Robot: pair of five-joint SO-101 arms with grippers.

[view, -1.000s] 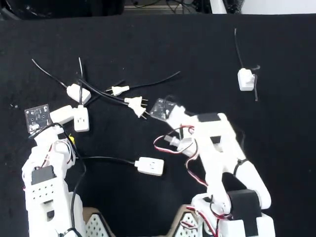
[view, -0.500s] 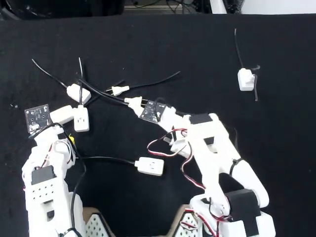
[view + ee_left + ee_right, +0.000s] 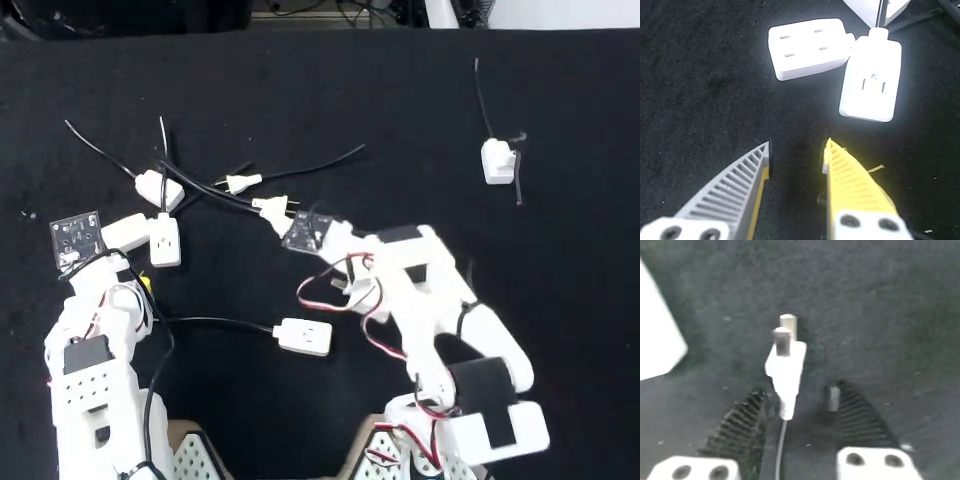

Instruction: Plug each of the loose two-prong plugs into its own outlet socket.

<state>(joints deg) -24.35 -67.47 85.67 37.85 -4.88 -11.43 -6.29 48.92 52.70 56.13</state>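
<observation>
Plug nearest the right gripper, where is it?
In the high view the plug lies mid-table at the right gripper's tip, between its open fingers, with another loose plug just beyond.

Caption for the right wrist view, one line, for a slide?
Right arm's open jaws straddle a loose two-prong plug lying on the black table.
</observation>
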